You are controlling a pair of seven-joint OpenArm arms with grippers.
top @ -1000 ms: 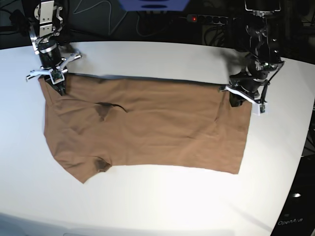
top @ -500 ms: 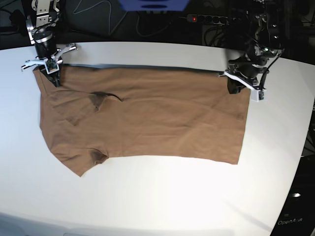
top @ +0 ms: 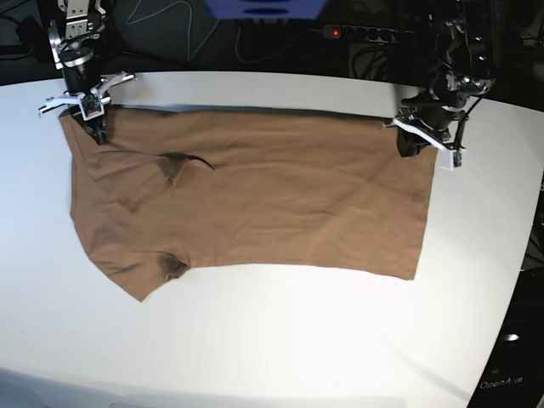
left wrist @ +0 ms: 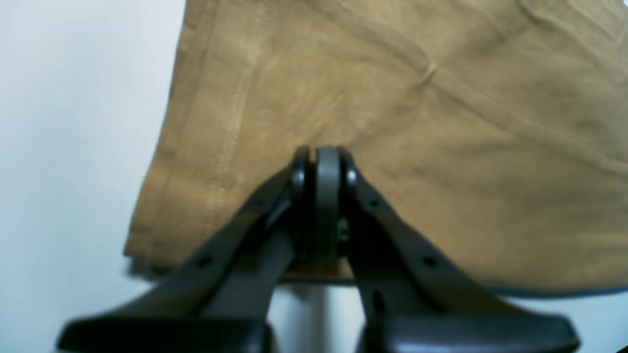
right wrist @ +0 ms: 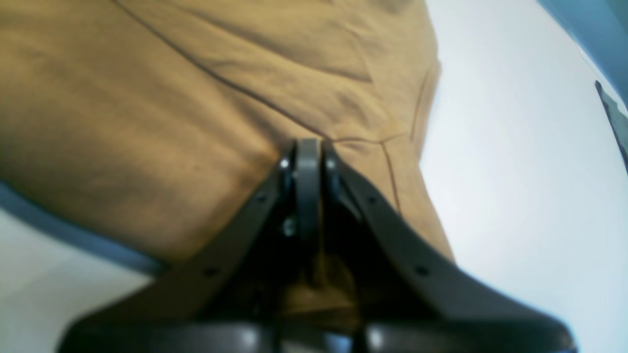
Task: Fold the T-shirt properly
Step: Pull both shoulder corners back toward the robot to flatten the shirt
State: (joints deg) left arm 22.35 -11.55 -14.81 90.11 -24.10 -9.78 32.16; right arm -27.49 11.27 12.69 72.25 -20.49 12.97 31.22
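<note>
A tan T-shirt (top: 255,195) lies spread across the white counter (top: 280,340), folded so that it forms a wide band running left to right, with its far edge raised slightly off the surface. A short sleeve sticks out at the near left corner, and a small dark pucker sits in the cloth toward the far left. The right edge of the shirt is straight and runs from far to near.

The left gripper (top: 410,146) is at the far right corner of the shirt. In the left wrist view the left gripper (left wrist: 320,162) has its jaws pressed together, pinching the cloth just inside the stitched hem.

The right gripper (top: 95,132) is at the far left corner. In the right wrist view the right gripper (right wrist: 307,154) is likewise clamped tight on the fabric, next to a seam line, with folds of cloth bunched beneath it.

Behind the counter a power strip (top: 357,33) with a red light lies among dark cables.
</note>
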